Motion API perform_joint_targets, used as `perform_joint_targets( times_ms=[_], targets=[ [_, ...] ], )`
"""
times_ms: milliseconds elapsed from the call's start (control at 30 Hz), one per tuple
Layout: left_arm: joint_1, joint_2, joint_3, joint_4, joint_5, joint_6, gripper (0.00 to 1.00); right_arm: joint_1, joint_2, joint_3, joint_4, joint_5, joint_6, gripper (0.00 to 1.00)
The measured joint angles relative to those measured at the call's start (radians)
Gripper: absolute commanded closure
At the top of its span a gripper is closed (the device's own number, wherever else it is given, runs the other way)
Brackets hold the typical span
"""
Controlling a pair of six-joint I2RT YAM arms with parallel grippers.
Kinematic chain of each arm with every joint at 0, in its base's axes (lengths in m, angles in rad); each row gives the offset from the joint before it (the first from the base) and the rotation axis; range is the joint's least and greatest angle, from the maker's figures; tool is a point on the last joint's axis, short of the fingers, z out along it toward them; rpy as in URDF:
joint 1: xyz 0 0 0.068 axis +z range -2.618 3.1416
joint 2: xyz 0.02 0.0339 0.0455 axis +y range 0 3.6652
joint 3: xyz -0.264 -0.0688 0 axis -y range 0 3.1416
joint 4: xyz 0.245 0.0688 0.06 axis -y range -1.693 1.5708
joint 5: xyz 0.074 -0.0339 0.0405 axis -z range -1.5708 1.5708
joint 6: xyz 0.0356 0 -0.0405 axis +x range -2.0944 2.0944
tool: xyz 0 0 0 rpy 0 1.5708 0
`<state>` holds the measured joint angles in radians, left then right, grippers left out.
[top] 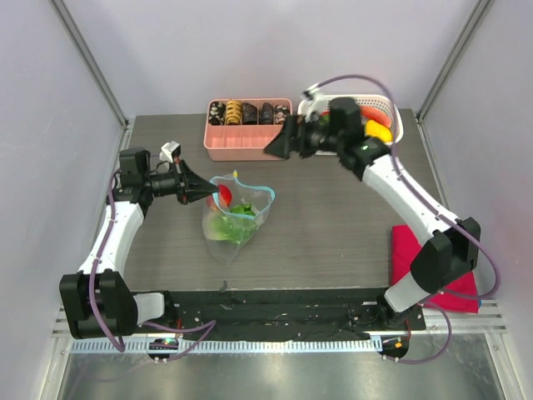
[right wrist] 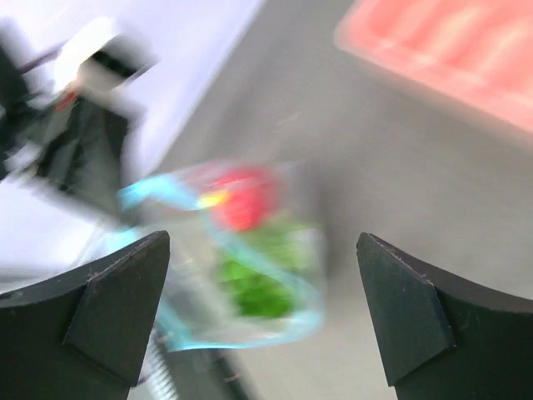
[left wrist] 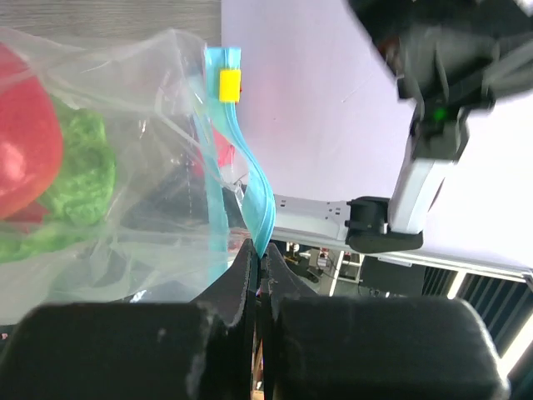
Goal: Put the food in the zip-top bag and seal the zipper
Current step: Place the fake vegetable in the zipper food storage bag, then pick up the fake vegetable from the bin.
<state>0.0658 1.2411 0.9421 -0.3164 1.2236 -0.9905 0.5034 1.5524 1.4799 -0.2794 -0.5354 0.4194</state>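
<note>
The clear zip-top bag [top: 236, 218] stands open-mouthed at table centre-left, with green lettuce [top: 237, 221] and a red tomato [top: 223, 195] inside. Its light-blue zipper [top: 254, 187] curls round the mouth. My left gripper [top: 202, 192] is shut on the zipper strip [left wrist: 250, 179] near a yellow slider [left wrist: 228, 83]; lettuce [left wrist: 79, 167] and tomato [left wrist: 25, 142] show through the plastic. My right gripper [top: 276, 150] is open and empty, in the air in front of the pink tray, up and right of the bag. The blurred right wrist view shows the bag [right wrist: 250, 258] between its fingertips [right wrist: 117, 300].
A pink compartment tray [top: 247, 142] with dark roll pieces stands at the back. A white lattice basket [top: 390, 112] at back right holds orange and yellow pieces [top: 376, 127]. A red cloth [top: 420, 258] lies at the right near edge.
</note>
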Motion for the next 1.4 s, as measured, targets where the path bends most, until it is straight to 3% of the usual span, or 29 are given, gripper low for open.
perform_joint_targets(
  times_ms=[267,500,600,867,1267,1400],
  targets=[
    [0.0,0.0,0.0,-0.026,-0.012,0.033,1.0,-0.421,0.224,0.324,-0.211,0.092,-0.413,0.02],
    [0.0,0.0,0.006,-0.071,-0.019,0.068,1.0,-0.582,0.653,0.788,-0.386,0.234,-0.71,0.08],
    [0.0,0.0,0.01,-0.089,-0.022,0.083,1.0,-0.619,0.806,0.901,-0.44,0.315,-0.807,0.08],
    [0.0,0.0,0.027,-0.146,-0.032,0.128,1.0,-0.634,0.924,0.882,-0.48,0.449,-0.919,0.08],
    [0.0,0.0,0.055,-0.21,-0.039,0.184,1.0,-0.623,0.958,0.881,-0.374,0.462,-0.911,0.11],
    [0.0,0.002,0.056,-0.22,-0.038,0.191,1.0,-0.623,0.99,0.88,-0.366,0.457,-0.908,0.19]
  ],
)
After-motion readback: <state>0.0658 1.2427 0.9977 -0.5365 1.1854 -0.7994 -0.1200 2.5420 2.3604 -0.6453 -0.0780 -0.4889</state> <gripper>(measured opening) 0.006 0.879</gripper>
